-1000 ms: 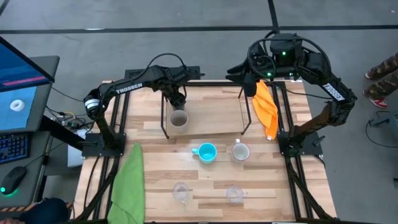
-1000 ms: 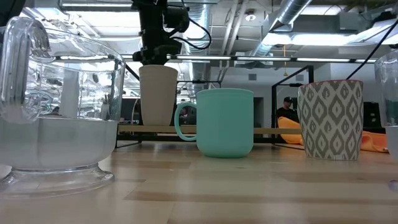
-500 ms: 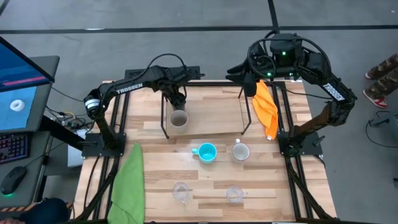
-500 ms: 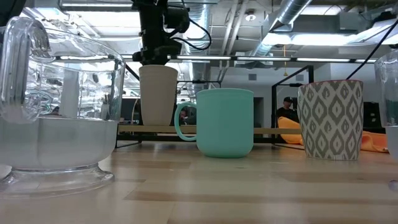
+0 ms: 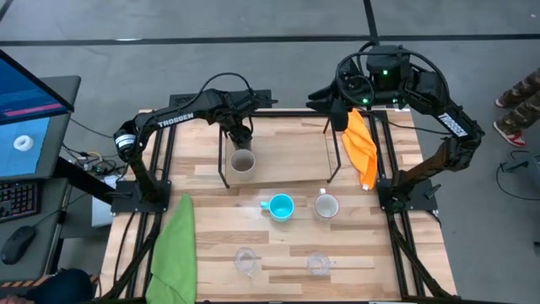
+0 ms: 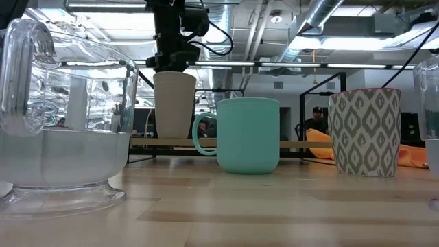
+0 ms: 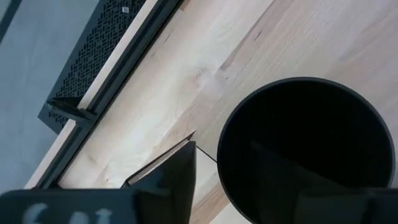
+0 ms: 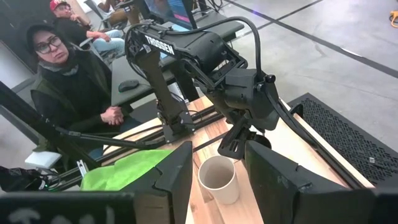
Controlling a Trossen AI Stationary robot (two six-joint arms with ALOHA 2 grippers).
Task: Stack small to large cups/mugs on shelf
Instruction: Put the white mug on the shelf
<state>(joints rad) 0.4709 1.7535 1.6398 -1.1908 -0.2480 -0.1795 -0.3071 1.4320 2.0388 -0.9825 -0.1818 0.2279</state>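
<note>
The grey-beige cup (image 5: 242, 162) stands upright on its base at the left end of the shelf (image 5: 291, 143). My left gripper (image 5: 240, 137) is at a black cup behind the grey-beige one, open; in the left wrist view (image 7: 236, 162) the black cup's mouth (image 7: 305, 143) shows dark. The blue mug (image 5: 280, 207) and the white patterned mug (image 5: 326, 205) stand on the table in front of the shelf. Two clear glasses (image 5: 245, 262) (image 5: 318, 264) stand near the front edge. The black cup is separate from the grey-beige cup. My right gripper (image 8: 219, 155) is open and empty at the back right. My left gripper points down over the black cup's rim (image 7: 222, 168), one finger (image 7: 183, 174) outside the cup and the other over its mouth. A strip of wood shows between the outer finger and the rim. Whether the other finger touches the cup, I cannot tell.
An orange cloth (image 5: 361, 148) hangs at the shelf's right end, and a green cloth (image 5: 173, 245) lies over the table's left front edge. The shelf's board to the right of the cup is bare. People (image 8: 68, 74) sit beyond the table's left side.
</note>
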